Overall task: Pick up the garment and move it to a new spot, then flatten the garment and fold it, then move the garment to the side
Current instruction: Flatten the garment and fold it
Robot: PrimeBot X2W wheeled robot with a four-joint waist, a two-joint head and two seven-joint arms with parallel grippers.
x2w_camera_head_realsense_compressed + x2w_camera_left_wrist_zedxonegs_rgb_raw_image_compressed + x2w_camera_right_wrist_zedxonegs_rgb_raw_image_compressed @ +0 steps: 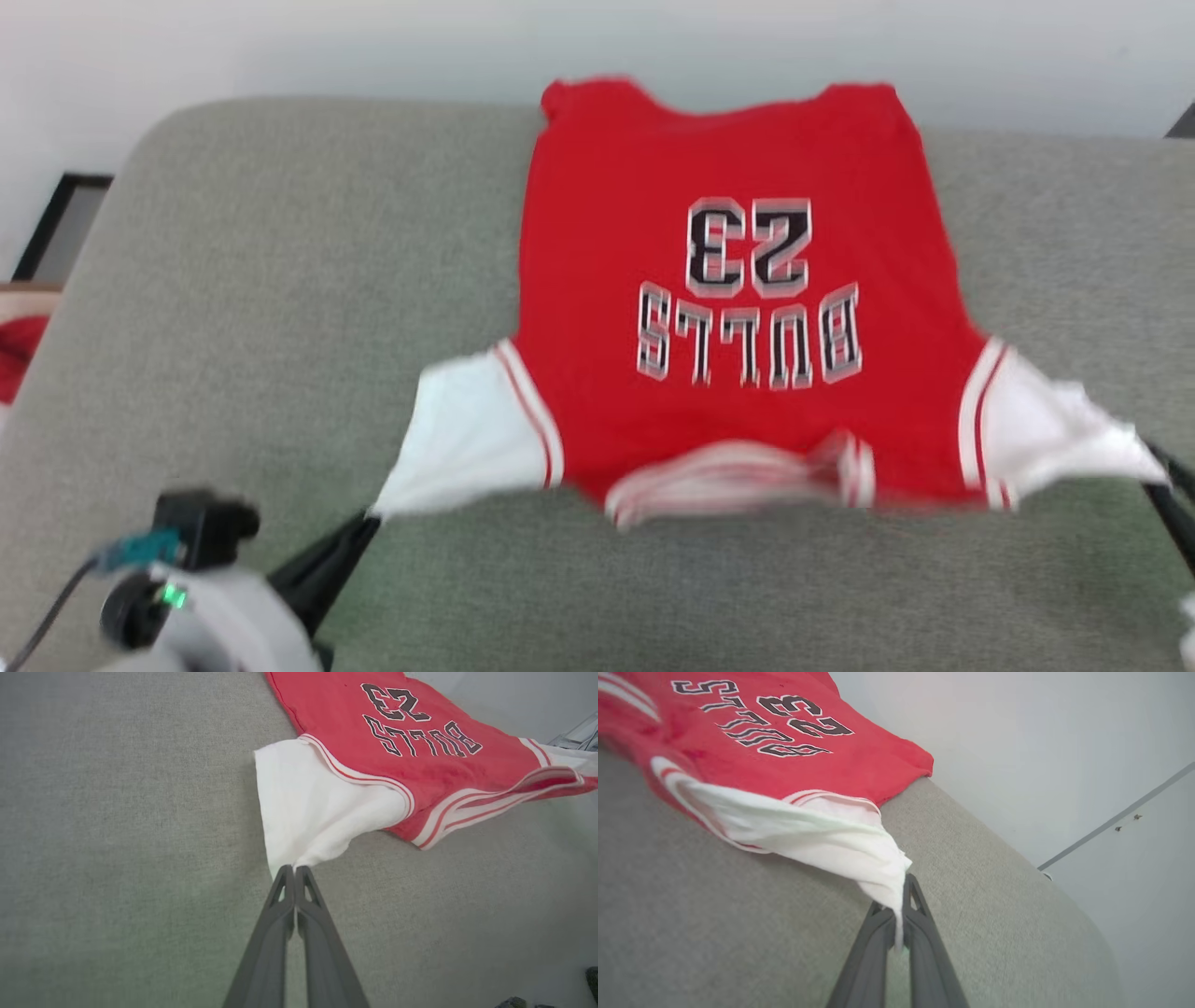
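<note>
**A:** Where is the garment (728,280) now?

**B:** It lies spread on the grey-green padded surface (233,308). Its hem reaches the far edge and the collar trim (738,476) points toward the near edge. From the head view, the lettering (747,299) "BULLS 23" reads upside down.

**A:** Is any container there?

**B:** Past the left edge of the surface I see a red cloth (17,359) on something pale. I cannot tell if that is a box or a tray, because the picture border cuts it.

**A:** And the left gripper (294,869)?

**B:** Its two dark fingers are pressed together with no gap between them. They pinch the outer corner of the left sleeve (308,807). The white fabric runs from the tips up to the red body.

**A:** The right gripper (899,905)?

**B:** It is closed too. A thin fold of the right sleeve (808,835) sits between its fingers. This sleeve is drawn taut and raised a little above the surface.

**A:** So both sleeves are held?

**B:** Yes, one by each gripper, pulled out to opposite sides. The near part of the garment, with the collar trim, hangs slightly off the surface between them. The part toward the hem rests flat. The head view is blurred there, so I cannot judge the finer folds.
</note>
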